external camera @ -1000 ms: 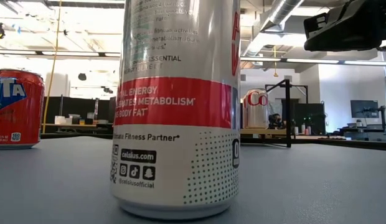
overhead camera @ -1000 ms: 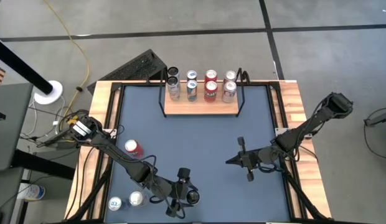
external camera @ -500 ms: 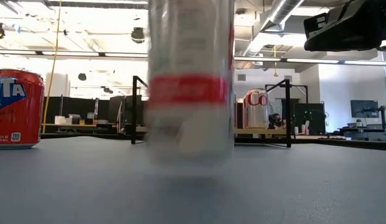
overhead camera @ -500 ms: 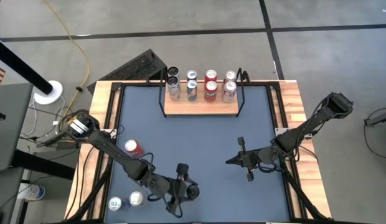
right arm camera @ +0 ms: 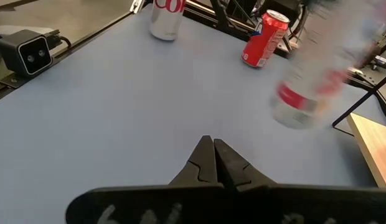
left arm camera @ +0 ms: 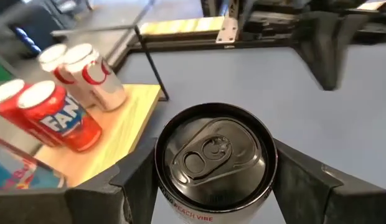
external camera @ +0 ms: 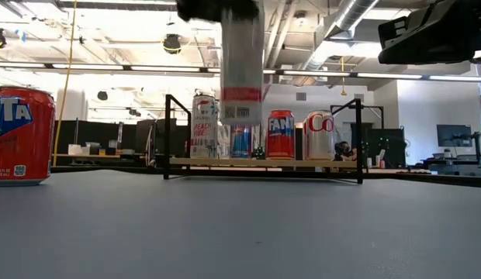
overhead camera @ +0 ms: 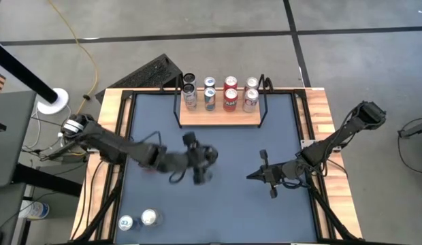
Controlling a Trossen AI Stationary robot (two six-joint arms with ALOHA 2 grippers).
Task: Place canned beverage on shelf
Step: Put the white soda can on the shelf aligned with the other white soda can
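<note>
A tall white can with a red band (external camera: 242,70) hangs upright above the table's middle, with my left gripper (overhead camera: 204,158) shut on it; its dark top (left arm camera: 215,152) shows in the left wrist view. The shelf (overhead camera: 219,116), a light-wood board with black wire ends, stands at the table's far edge and carries several cans (external camera: 281,134). My right gripper (overhead camera: 255,175) is shut and holds nothing, low over the table's right half. My left gripper pinches the can's side wall (left arm camera: 171,202) just below its rim, one finger (left arm camera: 134,183) on each side. The fingers come slanting down from the table's left. The can is upright and its bottom end (external camera: 242,120) hangs clear of the table.
A red Fanta can (external camera: 22,136) stands on the table's left part. Two more cans (overhead camera: 137,219) stand at the near left corner. A red can (right arm camera: 264,38) and a white Coke can (right arm camera: 167,15) show in the right wrist view. The shelf's front strip (overhead camera: 224,121) is bare wood.
My left gripper has risen and swung from the table's near edge toward its middle and the shelf, tipping from pointing steeply down to a shallower downward slant. The can has gone with it, lifted off the table and still upright.
</note>
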